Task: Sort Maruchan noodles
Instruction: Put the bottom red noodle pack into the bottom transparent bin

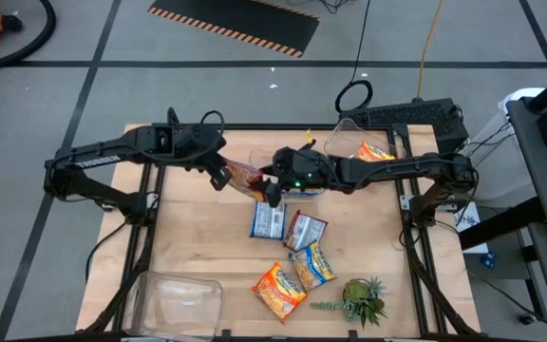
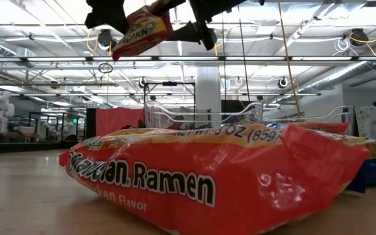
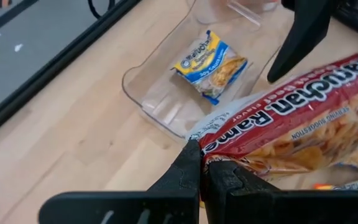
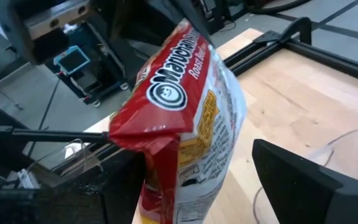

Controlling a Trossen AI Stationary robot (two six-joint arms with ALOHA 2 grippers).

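Held packet (image 1: 243, 177) hung mid-frame in the high view, btwn the left gripper (image 1: 222, 178) and right gripper (image 1: 270, 193), above the table (image 1: 188, 237). Four packets lay below centre: two side by side (image 1: 268, 220) (image 1: 304, 231), two lower (image 1: 311, 266) (image 1: 279, 290). Plant (image 1: 363, 301) sat lower right, one bin (image 1: 177, 301) lower left, another bin (image 1: 345, 139) w/ a packet (image 1: 375, 151) upper right.
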